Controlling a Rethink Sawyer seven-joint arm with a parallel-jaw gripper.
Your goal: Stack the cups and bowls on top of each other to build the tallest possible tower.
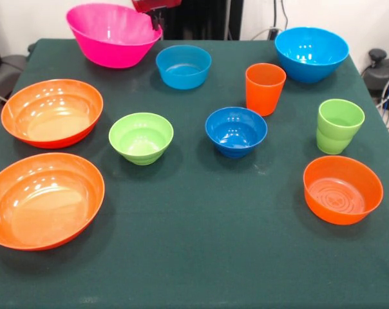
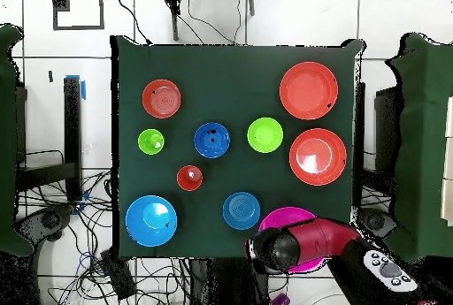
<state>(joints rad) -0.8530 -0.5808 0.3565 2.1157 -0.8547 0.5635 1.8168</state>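
The big pink bowl [image 1: 111, 35] stands tilted at the table's far left edge. My gripper [image 1: 156, 22] comes down from above and is shut on its right rim. In the overhead view my arm [image 2: 310, 240] covers most of the pink bowl [image 2: 287, 217]. Two wide shallow orange bowls [image 1: 52, 112] [image 1: 44, 199] sit apart at the left. The lime green bowl [image 1: 141, 137], the dark blue bowl [image 1: 236, 131], two sky blue bowls [image 1: 183, 66] [image 1: 311, 53] and the smaller orange bowl [image 1: 342, 189] stand singly. The orange cup [image 1: 265, 88] and the lime green cup [image 1: 339, 125] stand upright.
A dark green cloth covers the table [image 1: 201, 257]. Cables and equipment lie on the floor around it [image 2: 80, 213]. A grey button panel is part of the robot's arm.
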